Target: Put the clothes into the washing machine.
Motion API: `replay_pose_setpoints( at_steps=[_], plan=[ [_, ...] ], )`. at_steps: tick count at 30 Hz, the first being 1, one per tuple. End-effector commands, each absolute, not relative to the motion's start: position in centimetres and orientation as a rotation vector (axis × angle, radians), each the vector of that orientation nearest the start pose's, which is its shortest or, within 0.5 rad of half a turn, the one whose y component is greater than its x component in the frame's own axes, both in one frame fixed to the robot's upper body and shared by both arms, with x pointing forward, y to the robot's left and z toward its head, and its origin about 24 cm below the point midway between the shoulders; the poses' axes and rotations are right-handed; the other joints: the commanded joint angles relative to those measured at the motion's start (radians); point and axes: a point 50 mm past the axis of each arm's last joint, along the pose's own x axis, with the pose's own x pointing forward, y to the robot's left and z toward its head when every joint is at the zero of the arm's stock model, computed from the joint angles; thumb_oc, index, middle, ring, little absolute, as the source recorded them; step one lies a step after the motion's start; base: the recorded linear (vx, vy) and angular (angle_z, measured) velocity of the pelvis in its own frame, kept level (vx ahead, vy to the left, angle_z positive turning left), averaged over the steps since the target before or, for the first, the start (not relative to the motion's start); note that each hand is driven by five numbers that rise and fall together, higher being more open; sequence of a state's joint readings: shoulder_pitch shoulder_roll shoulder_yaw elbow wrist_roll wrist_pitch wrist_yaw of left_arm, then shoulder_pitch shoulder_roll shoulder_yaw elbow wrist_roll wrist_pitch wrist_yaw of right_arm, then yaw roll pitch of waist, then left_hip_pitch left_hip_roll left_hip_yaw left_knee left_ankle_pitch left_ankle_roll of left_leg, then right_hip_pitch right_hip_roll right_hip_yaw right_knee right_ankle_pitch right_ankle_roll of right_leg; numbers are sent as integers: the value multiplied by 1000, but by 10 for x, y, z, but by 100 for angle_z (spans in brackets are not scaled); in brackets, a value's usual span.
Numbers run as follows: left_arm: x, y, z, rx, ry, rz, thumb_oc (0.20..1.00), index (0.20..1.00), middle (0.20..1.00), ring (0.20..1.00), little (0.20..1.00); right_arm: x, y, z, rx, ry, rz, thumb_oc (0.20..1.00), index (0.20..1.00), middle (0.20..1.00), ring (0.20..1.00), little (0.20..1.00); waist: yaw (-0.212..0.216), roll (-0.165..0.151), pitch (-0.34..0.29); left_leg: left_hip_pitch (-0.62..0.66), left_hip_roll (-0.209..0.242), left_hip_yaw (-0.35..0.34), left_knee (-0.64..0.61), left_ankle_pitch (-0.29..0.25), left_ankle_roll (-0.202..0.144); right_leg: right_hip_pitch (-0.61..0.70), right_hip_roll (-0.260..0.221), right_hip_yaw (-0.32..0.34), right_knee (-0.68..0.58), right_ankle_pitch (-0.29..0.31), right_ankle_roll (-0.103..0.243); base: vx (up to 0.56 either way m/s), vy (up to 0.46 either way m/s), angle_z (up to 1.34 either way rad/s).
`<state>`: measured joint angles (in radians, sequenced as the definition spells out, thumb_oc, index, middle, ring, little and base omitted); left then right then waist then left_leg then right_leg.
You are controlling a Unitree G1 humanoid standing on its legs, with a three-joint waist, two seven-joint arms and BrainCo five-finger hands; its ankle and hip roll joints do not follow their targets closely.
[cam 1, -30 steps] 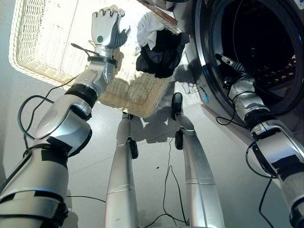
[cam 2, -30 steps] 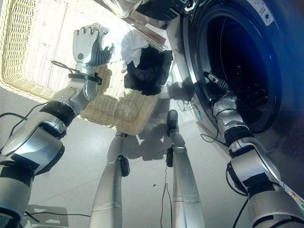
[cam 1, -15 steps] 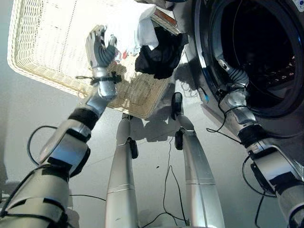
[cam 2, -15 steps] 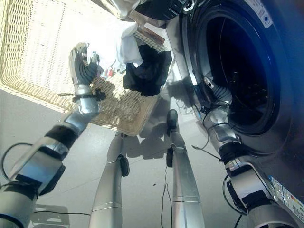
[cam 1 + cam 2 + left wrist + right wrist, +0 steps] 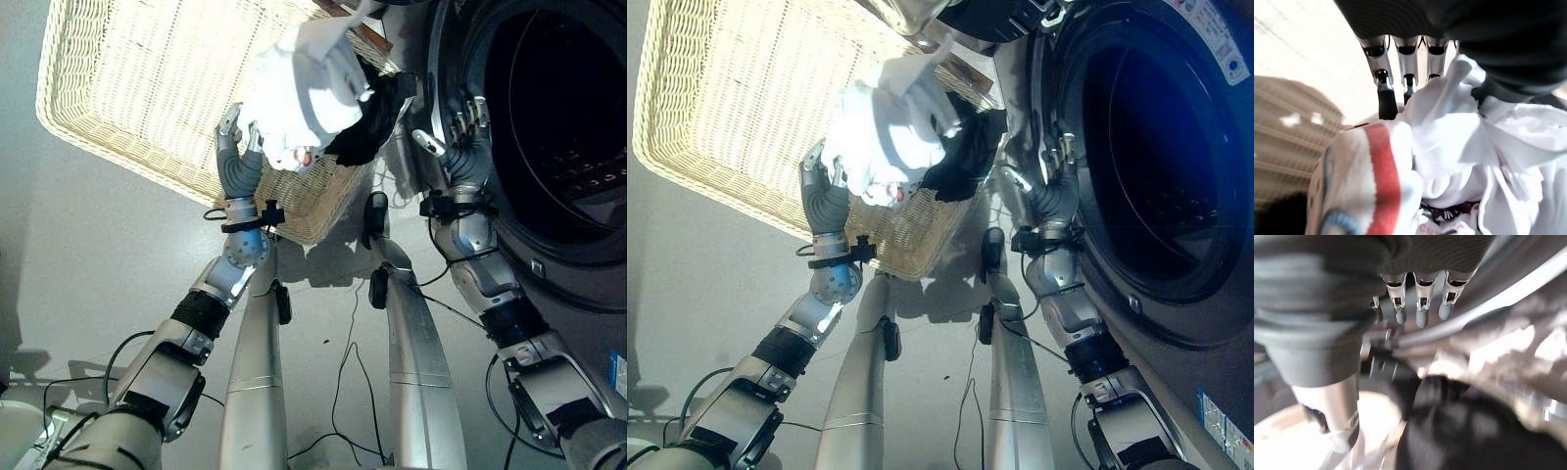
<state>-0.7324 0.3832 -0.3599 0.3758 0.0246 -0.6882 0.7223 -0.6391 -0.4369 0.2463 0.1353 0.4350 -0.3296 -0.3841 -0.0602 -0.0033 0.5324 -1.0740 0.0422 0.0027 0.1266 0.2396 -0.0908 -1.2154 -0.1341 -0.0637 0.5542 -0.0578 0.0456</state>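
Observation:
My left hand (image 5: pixel 238 166) is shut on a bunched white garment (image 5: pixel 306 96) with a red stripe, held up over the near rim of the wicker basket (image 5: pixel 137 88). In the left wrist view its fingers (image 5: pixel 1385 93) curl into the white cloth (image 5: pixel 1449 147). A black garment (image 5: pixel 377 122) hangs over the basket's corner beside the white one. My right hand (image 5: pixel 458 132) is open, fingers spread, between the black garment and the rim of the washing machine's round opening (image 5: pixel 563 108). The right wrist view shows its fingers (image 5: pixel 1421 313) above dark cloth (image 5: pixel 1459 431).
The washing machine's door opening stands wide on the right, its dark drum (image 5: pixel 1156 166) showing inside. The large basket takes up the upper left, with grey floor (image 5: pixel 69 264) around it.
My left hand has closed on the white garment and lifted it up out of the basket. My right hand has come out of the drum to its rim. The camera has shifted.

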Motion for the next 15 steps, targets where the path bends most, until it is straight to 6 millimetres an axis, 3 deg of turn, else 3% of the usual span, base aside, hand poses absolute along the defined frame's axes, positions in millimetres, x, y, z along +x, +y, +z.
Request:
replay_pose_setpoints(
  at_steps=[1,8,15],
  plan=[
    [297,120,238,-21,-1247,74,200,200,200,200,200,309,-150,226,195,-775,131,1000,1000,1000,1000,1000,7,5,-12,-5,-50,-3,143,-158,-14,96,46,-33,-229,162,115,15,-13,8],
    [276,108,251,27,-1350,-97,200,200,200,200,200,302,-126,224,281,-655,495,1000,1000,1000,1000,1000,18,6,-12,-3,-56,-6,151,-146,-13,102,38,-45,-222,167,113,10,-11,2],
    [265,99,259,35,-1392,-252,200,200,200,200,200,299,-109,226,327,-587,691,1000,1000,1000,1000,1000,31,7,-12,-3,-58,-11,158,-142,-12,106,29,-58,-221,169,111,6,-15,1]
  ],
)
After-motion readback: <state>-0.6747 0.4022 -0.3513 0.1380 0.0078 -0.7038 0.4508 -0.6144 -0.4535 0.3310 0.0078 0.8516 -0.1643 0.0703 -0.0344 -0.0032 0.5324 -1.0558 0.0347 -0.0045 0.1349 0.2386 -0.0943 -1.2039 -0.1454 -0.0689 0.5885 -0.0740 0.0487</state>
